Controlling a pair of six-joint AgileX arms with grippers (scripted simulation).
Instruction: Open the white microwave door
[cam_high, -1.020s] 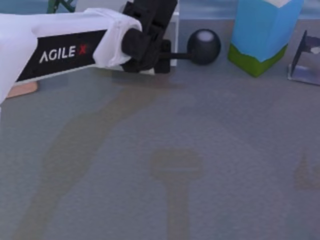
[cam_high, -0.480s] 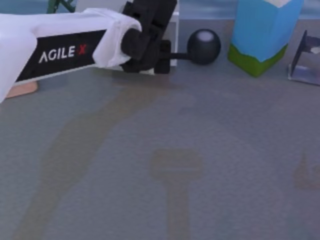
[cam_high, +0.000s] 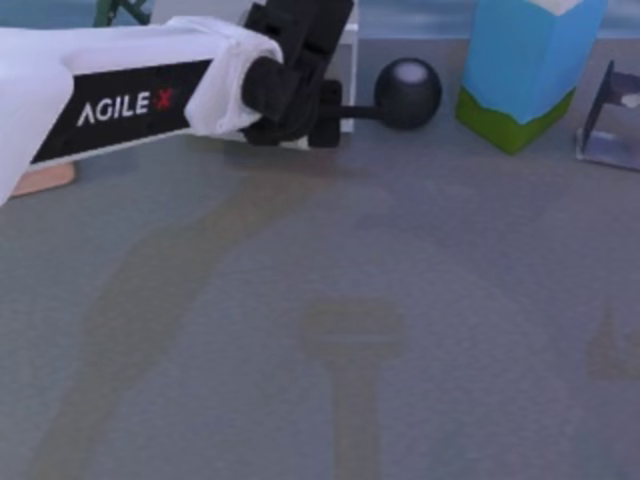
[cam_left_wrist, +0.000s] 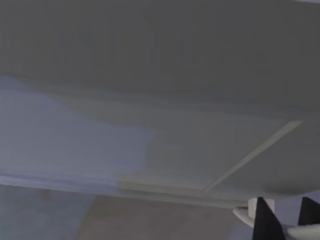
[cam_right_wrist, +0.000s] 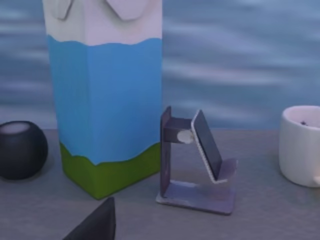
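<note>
Two neighbours (black ball (cam_high: 408, 92), carton (cam_high: 525, 70)) stand right of the white microwave (cam_high: 347, 75).

Grey table (cam_high: 400, 300); carton (cam_high: 525, 70); black ball (cam_high: 408, 92)

Tall blue-and-green carton (cam_high: 527, 70) with a white top stands at the table's (cam_high: 400, 320) far edge, upright. Black ball (cam_high: 408, 93) sits just left of the carton, apart from it. Purple phone stand (cam_right_wrist: 197, 172) is right of the carton, close by, empty, its back plate tilted. White mug (cam_right_wrist: 301, 145) farther right of the carton, beyond the stand. A tan flat piece (cam_high: 42, 179) lies far left of the carton.
</note>
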